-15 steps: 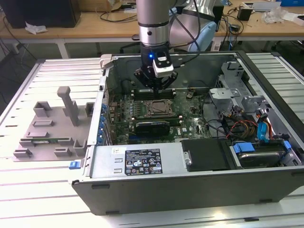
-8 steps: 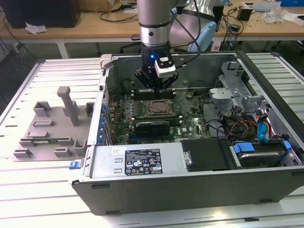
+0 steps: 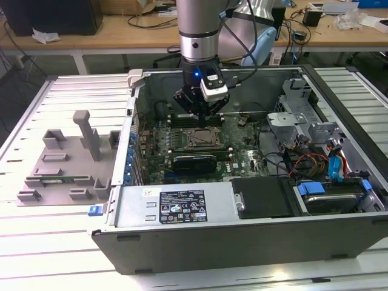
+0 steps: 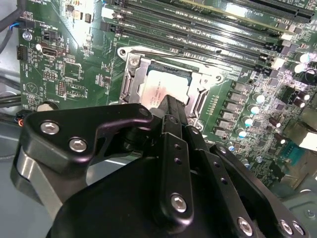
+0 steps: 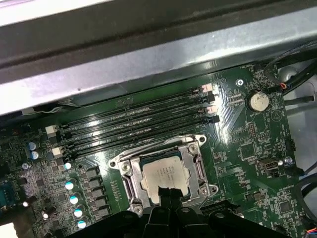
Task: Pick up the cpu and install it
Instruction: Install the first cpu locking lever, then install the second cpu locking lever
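The cpu [image 5: 163, 171] [image 4: 157, 88], a flat square chip with a silver-grey top, lies flat inside the metal-framed socket [image 5: 124, 171] [image 4: 130, 74] on the green motherboard. The socket's frame stands open around it. My gripper [image 5: 167, 192] [image 4: 171, 105] [image 3: 200, 121] hangs straight down inside the open computer case [image 3: 182, 212], directly over the socket [image 3: 200, 139]. Its fingers are shut together, and their tip sits at one edge of the chip's top. Nothing shows between them.
Black memory slots [image 5: 138, 119] run beside the socket. Cables and a drive cage [image 3: 303, 127] fill the case toward the exterior view's right. A grey fixture plate [image 3: 66, 163] with upright posts lies outside the case on the exterior view's left.
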{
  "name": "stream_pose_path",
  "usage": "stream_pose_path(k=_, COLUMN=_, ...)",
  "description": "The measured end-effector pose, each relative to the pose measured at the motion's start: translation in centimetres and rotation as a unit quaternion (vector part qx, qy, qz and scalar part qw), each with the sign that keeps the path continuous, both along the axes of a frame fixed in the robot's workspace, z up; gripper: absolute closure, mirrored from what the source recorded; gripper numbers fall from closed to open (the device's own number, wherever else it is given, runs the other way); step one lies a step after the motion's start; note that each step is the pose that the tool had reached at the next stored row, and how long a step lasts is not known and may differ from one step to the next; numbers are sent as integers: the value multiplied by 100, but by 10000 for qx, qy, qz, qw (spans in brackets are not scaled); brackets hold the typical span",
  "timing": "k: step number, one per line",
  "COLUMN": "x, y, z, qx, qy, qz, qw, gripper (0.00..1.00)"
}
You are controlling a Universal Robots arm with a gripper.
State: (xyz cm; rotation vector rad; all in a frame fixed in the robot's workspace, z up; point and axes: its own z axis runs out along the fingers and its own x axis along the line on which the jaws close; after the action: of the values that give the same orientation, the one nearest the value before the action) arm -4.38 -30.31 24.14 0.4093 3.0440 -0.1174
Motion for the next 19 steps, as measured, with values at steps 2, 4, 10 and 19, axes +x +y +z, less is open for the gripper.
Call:
stream_pose_path(k=2, x=0, y=0, z=0, qx=0, qy=0, qz=4, qw=10000, gripper=89)
stream_pose_path(k=4, x=0, y=0, z=0, qx=0, qy=0, qz=4, qw=10000, gripper=89)
stream_pose_path(k=10, x=0, y=0, z=0, qx=0, qy=0, qz=7, qw=10000, gripper=89)
stream_pose_path(k=19, x=-1, y=-221, z=0, qx=33, qy=0, qz=7, qw=10000, gripper=89)
